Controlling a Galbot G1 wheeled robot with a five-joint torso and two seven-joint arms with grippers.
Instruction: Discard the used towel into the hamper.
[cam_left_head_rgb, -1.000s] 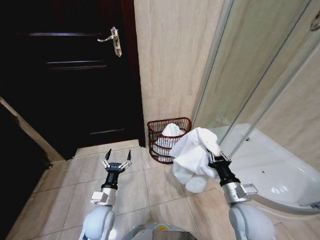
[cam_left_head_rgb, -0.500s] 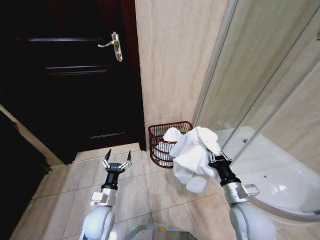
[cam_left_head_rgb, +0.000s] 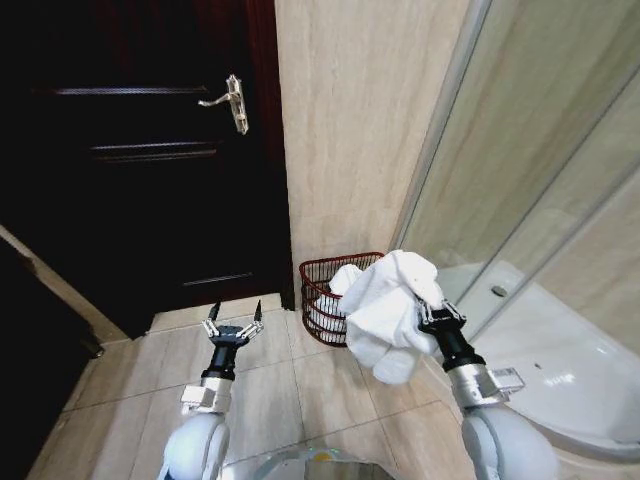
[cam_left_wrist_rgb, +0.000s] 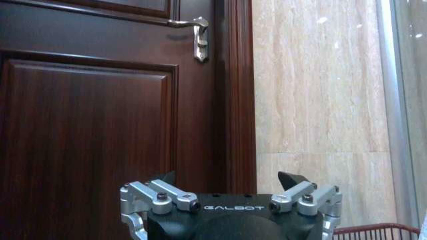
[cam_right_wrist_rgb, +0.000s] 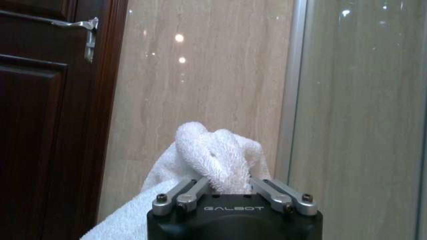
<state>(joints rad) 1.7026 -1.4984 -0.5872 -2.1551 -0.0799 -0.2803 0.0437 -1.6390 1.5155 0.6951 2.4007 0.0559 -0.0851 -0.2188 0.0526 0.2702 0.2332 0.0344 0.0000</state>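
Tiled floor, hamper (cam_left_head_rgb: 326, 300) just beyond towel (cam_left_head_rgb: 388, 312) in right claw (cam_left_head_rgb: 428, 318).

dark wood door (cam_left_head_rgb: 130, 150) — silver handle (cam_left_head_rgb: 230, 102) | beige tile wall (cam_left_head_rgb: 350, 130) | glass panel (cam_left_head_rgb: 540, 170), likely a shower screen

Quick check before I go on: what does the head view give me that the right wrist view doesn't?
Head view alone: the hamper on the floor in the corner with white cloth already in it, the tiled floor, the white shower tray, and the left gripper, open and empty over the tiles. Right wrist view alone: a close look at the fingers pinching a fold of the towel. Both: the right gripper shut on the towel, the dark door with its handle, the beige wall and the glass shower screen.
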